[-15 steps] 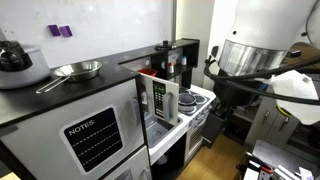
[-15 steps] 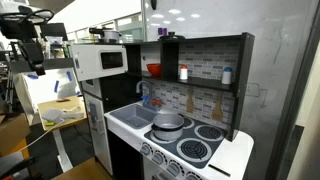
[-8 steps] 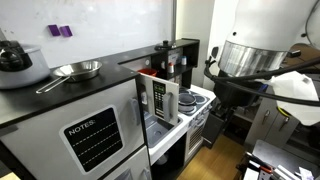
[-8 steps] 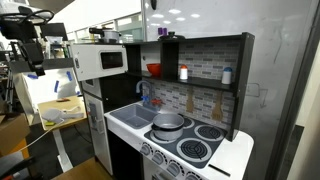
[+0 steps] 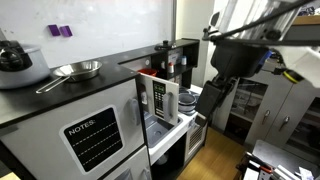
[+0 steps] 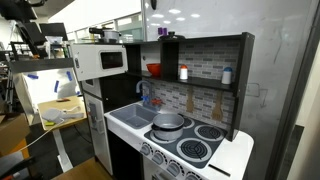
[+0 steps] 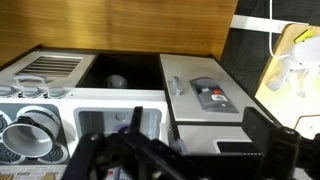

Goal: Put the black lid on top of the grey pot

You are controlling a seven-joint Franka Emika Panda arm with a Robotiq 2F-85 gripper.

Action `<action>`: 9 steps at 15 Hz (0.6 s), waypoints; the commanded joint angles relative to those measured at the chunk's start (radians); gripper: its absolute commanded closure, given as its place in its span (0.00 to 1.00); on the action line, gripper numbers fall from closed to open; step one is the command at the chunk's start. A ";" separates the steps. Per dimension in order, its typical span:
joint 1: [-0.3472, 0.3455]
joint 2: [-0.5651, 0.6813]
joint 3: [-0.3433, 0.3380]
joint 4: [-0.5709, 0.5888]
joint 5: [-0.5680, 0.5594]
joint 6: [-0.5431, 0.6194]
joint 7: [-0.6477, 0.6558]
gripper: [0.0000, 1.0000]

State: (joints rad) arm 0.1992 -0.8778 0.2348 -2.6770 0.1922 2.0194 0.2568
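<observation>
the gripper (image 7: pixel 165 160), at 6 o'clock in the wrist view and spread wide open, hangs off to the side of the grey pot (image 7: pixel 28 128) at 8 o'clock, well apart from what looks like the black lid (image 5: pixel 13 57), so a hasty reach could knock the pan (image 5: pixel 75 70) beside it.

We see a black counter (image 5: pixel 92 88) carrying a silver pan (image 5: pixel 80 69) and, at its left end, a grey pot (image 5: pixel 28 76).

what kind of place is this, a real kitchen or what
Likely a lab or office with a toy kitchen: small stove with a grey pot, toy microwave, robot arm alongside.
</observation>
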 commanded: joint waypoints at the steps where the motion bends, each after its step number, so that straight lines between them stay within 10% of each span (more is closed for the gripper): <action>1: -0.033 0.033 -0.007 0.124 -0.032 -0.102 -0.003 0.00; 9: -0.106 0.183 -0.031 0.379 -0.096 -0.185 -0.013 0.00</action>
State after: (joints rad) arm 0.1207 -0.7884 0.2089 -2.4037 0.1174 1.8960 0.2550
